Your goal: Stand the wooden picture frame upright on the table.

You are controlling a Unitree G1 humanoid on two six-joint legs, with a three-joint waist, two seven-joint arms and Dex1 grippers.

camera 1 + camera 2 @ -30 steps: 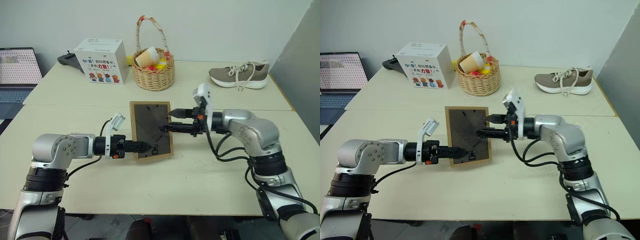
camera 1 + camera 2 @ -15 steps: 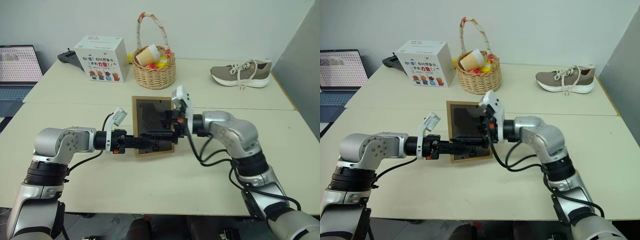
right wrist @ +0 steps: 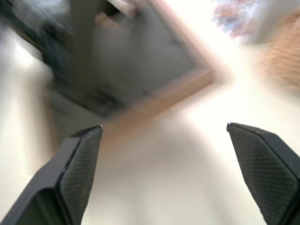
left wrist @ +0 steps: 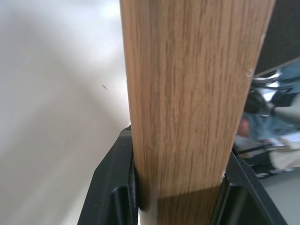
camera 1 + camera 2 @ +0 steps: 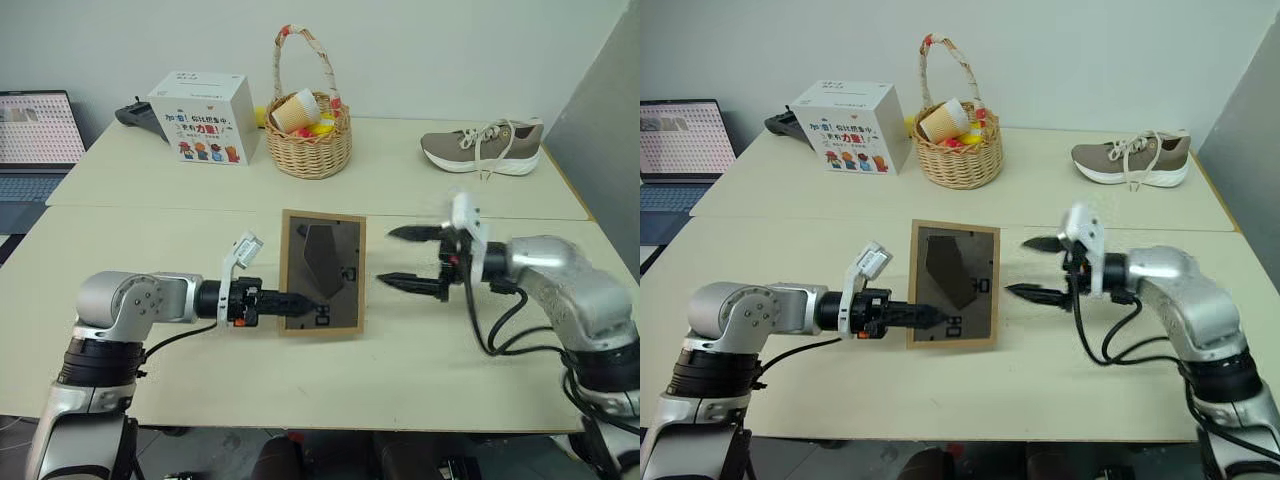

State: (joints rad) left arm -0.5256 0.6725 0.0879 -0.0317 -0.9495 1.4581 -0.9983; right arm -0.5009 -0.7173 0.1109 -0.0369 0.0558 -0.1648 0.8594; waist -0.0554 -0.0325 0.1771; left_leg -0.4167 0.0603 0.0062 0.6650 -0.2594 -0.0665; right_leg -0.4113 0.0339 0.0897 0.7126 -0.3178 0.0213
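Observation:
The wooden picture frame [image 5: 322,272] stands nearly upright near the middle of the table [image 5: 300,375], its dark back panel towards me with the stand flap [image 5: 320,258] swung out. My left gripper [image 5: 300,302] is shut on the frame's lower left edge; in the left wrist view the light-wood edge [image 4: 187,103] sits between the black fingers [image 4: 112,187]. My right gripper [image 5: 400,257] hangs open a short way to the right of the frame, with nothing between its fingers [image 3: 79,164]. The blurred frame [image 3: 136,65] lies ahead of them in the right wrist view.
At the back of the table stand a white printed box [image 5: 200,120], a wicker basket [image 5: 308,140] with items in it, and a beige sneaker [image 5: 480,148] to the right. A laptop [image 5: 35,135] sits at the far left. A seam [image 5: 150,210] crosses the tabletop.
My right gripper has let go of the frame's back and pulled away to the right, fingers wide. The stand flap now sticks out. The frame has shifted slightly right and stands more upright.

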